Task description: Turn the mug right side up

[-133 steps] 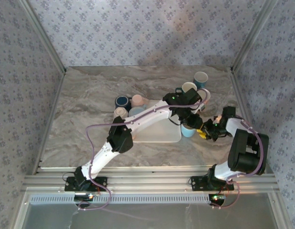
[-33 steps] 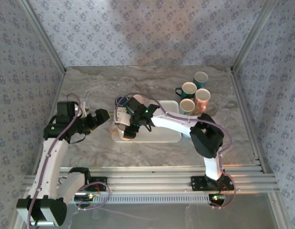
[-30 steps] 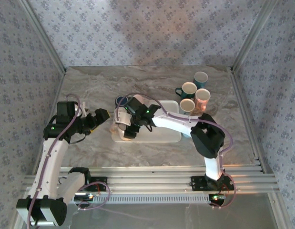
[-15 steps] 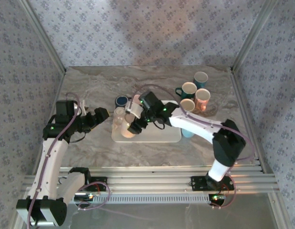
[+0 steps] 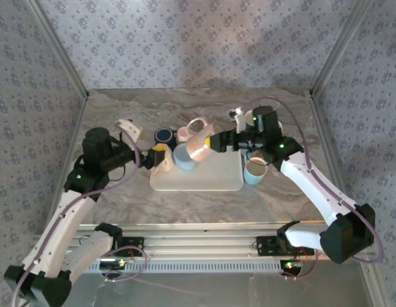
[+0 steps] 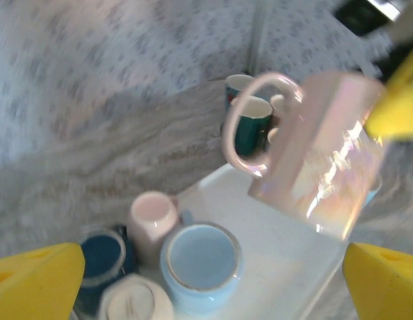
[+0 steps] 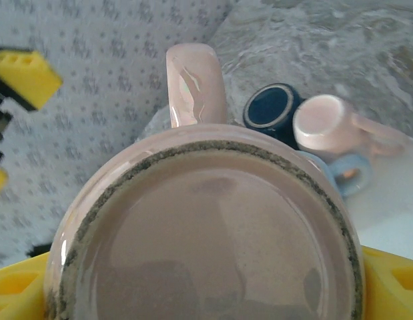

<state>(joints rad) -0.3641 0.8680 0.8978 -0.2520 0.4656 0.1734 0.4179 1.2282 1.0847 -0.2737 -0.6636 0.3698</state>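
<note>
Since half a second ago the right arm has drawn back toward 3 o'clock and taken the mug [image 5: 199, 146] up off the tray [image 5: 210, 180], while the left claw [image 5: 157, 153] has come in to the tray's 9 o'clock edge.

The right claw [image 5: 212, 141] is clamped on the mug. In the right wrist view its yellow pads [image 7: 391, 280] sit either side of the body. The unglazed round foot faces that camera, with the handle [image 7: 196, 83] at 12 o'clock. The mug hangs on its side in the air above the far part of the tray, at 9 o'clock of the right claw, with its mouth tipped down toward the tray.

The right arm climbs from its base toward 11 o'clock, and its wrist bends level toward 9 o'clock. The left arm reaches toward 3 o'clock. Its fingers [image 6: 33, 280] are spread wide, with nothing between them.

The mug is a glossy, pearly pink cylinder with a loop handle. Beneath it a light blue mug [image 6: 203, 263] stands mouth up on the smooth white tray. Beside that are a pale pink mug [image 6: 151, 217] and a dark blue mug [image 6: 103, 253]. The worktop [image 5: 121, 115] is grey and marbled.
</note>
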